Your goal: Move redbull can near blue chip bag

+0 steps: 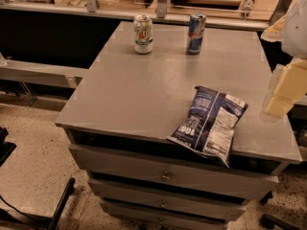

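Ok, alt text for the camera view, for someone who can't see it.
A redbull can and a soda can stand at the back of a grey cabinet; a blue chip bag lies overhanging its front edge, with the gripper at the right.

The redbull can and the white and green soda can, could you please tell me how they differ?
The redbull can is blue and silver and slimmer; the soda can is white and green and wider. The redbull can stands nearer the blue chip bag than the soda can. Both stand upright, apart, at the far edge of the cabinet top; the hand is to the right, touching neither.
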